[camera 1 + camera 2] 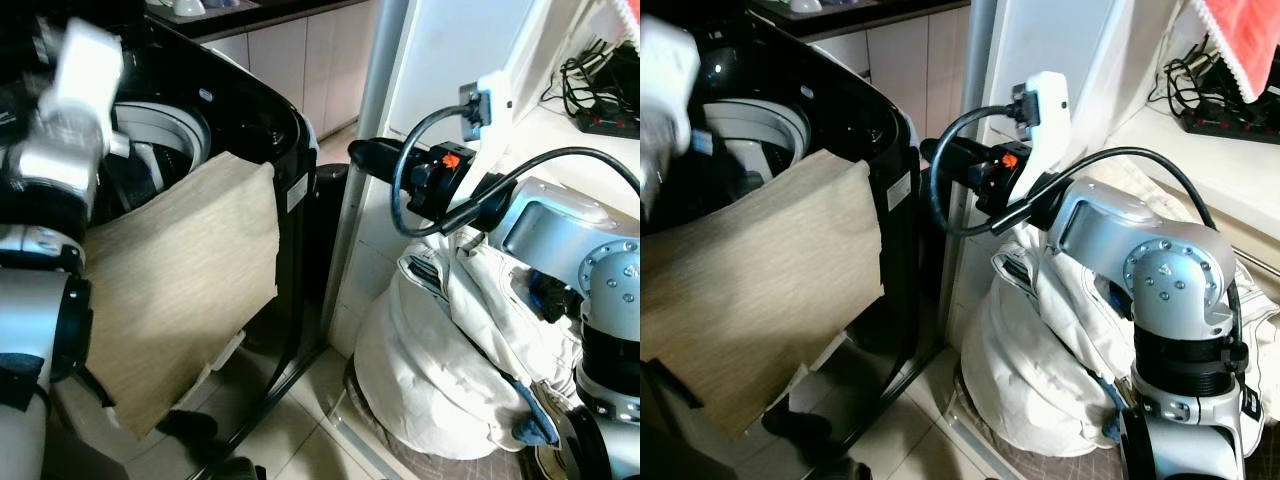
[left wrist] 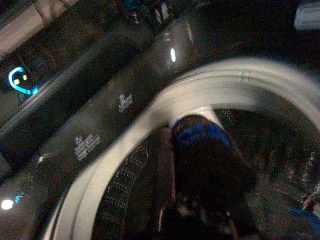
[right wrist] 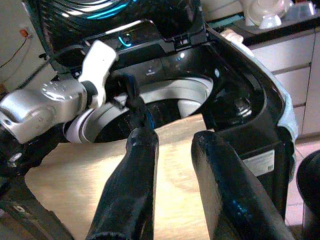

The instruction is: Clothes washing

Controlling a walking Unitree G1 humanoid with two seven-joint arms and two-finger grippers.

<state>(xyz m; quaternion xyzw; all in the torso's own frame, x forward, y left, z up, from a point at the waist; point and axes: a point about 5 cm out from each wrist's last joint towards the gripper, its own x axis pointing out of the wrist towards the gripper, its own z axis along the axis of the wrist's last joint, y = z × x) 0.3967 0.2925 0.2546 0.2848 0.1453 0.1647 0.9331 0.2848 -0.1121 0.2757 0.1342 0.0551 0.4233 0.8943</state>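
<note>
**Arm and gripper pose**

The left arm (image 1: 60, 130) is raised and bent at the elbow, its forearm angled forward and its wrist blurred. The left gripper (image 2: 207, 165) points nearly horizontally; its dark fingers lie close together, and the blur prevents reading whether they are parted. The right arm (image 1: 1140, 260) is bent at the elbow, with the forearm reaching across toward the robot's left. The right gripper (image 3: 175, 145) has its two black fingers (image 3: 137, 170) parted, with nothing between them.
</note>
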